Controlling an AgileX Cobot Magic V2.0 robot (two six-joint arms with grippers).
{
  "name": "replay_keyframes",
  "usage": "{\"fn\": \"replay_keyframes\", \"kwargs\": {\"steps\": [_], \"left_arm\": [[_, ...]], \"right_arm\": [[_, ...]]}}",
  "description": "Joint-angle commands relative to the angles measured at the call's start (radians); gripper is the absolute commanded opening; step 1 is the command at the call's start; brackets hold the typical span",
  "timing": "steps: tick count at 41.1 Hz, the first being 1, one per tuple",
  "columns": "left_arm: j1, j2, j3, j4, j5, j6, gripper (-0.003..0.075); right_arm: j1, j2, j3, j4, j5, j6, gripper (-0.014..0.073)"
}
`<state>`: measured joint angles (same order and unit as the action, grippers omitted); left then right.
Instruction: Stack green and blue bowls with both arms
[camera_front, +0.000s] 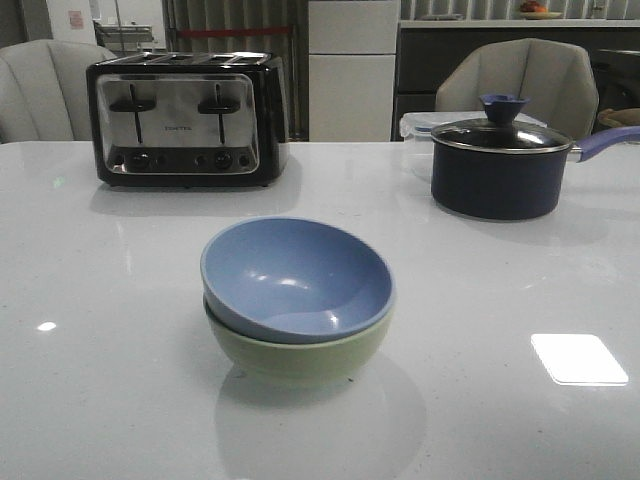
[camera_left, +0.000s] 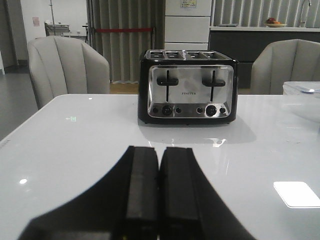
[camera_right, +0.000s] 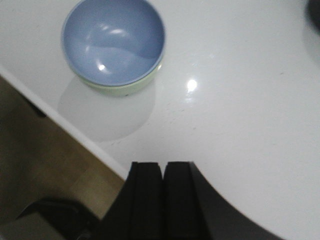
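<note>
The dusty blue bowl sits nested inside the pale green bowl in the middle of the white table, tilted slightly. The stack also shows in the right wrist view, the blue bowl over the green bowl's rim. My left gripper is shut and empty, held over bare table facing the toaster. My right gripper is shut and empty, held above the table's near edge, well apart from the bowls. Neither arm shows in the front view.
A black and chrome toaster stands at the back left. A dark saucepan with a glass lid and a clear plastic box behind it stand at the back right. Grey chairs stand beyond the table. The table edge and floor show below my right gripper.
</note>
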<state>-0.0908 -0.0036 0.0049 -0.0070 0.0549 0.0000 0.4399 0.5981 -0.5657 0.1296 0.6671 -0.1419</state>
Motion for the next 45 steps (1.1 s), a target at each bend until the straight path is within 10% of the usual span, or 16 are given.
{"fn": "replay_keyframes", "kwargs": {"steps": [1, 16, 45], "left_arm": [[0.004, -0.021, 0.003, -0.006, -0.089, 0.000, 0.0093], [0.004, -0.021, 0.003, -0.006, -0.089, 0.000, 0.0093], [0.004, -0.021, 0.003, -0.006, -0.089, 0.000, 0.0093]], "right_arm": [[-0.098, -0.104, 0.059, -0.019, -0.188, -0.010, 0.0029], [-0.411, -0.513, 0.425, -0.020, -0.511, -0.010, 0.0029], [-0.425, -0.627, 0.590, -0.024, -0.714, 0.007, 0.0029]]}}
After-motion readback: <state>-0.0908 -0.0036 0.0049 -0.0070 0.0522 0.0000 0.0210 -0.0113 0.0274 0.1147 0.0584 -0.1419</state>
